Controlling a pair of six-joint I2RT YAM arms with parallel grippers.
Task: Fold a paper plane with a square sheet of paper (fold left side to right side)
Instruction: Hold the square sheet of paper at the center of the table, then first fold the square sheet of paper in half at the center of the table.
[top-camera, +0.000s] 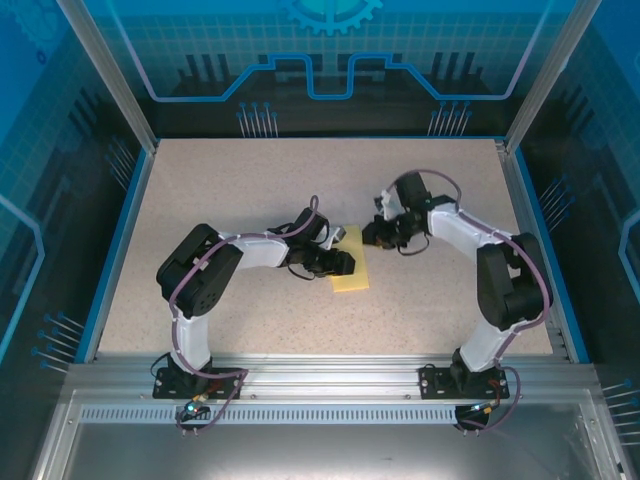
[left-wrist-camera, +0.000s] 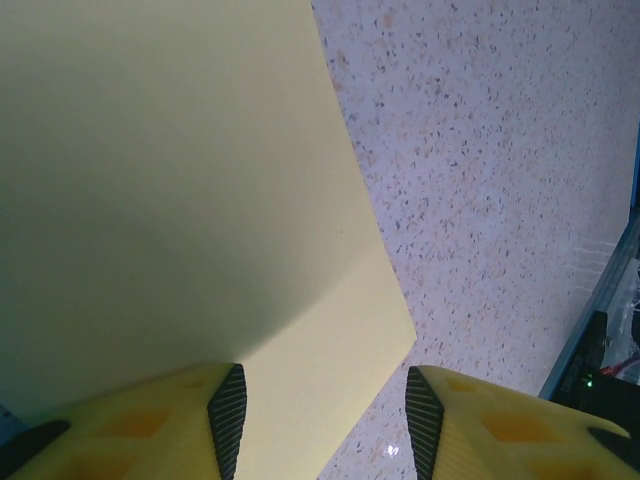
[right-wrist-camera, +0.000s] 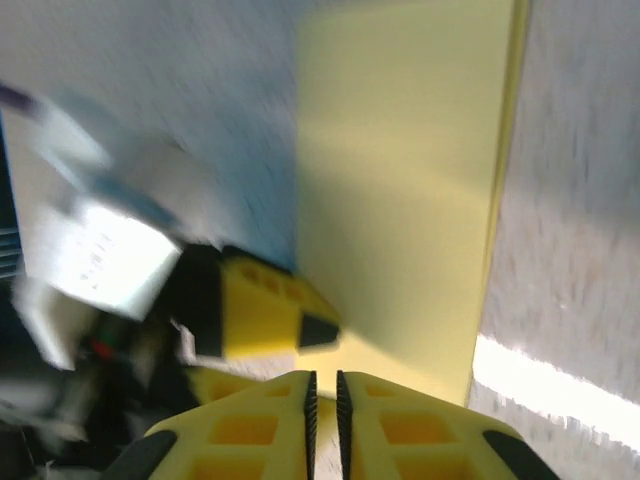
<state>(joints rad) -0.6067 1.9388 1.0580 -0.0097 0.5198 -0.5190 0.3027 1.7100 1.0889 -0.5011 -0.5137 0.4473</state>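
Observation:
The square sheet of paper (top-camera: 351, 273) lies at the table's middle as a narrow yellow rectangle, folded in two layers, not a dart. My left gripper (top-camera: 342, 263) sits low over its left edge. In the left wrist view the paper (left-wrist-camera: 170, 190) runs under the open gripper (left-wrist-camera: 325, 430), and the left pad (left-wrist-camera: 228, 420) rests on or just over it. My right gripper (top-camera: 373, 236) hovers just beyond the sheet's far right corner. In the blurred right wrist view its gripper (right-wrist-camera: 324, 400) is shut with nothing between the pads, and the paper (right-wrist-camera: 400, 170) lies ahead of it.
The speckled table (top-camera: 250, 180) is bordered by blue rails and aluminium posts. One yellow finger of the left gripper (right-wrist-camera: 262, 312) lies close in front of the right gripper, at the paper's near-left edge. Bare tabletop (left-wrist-camera: 500, 180) lies to the right of the sheet.

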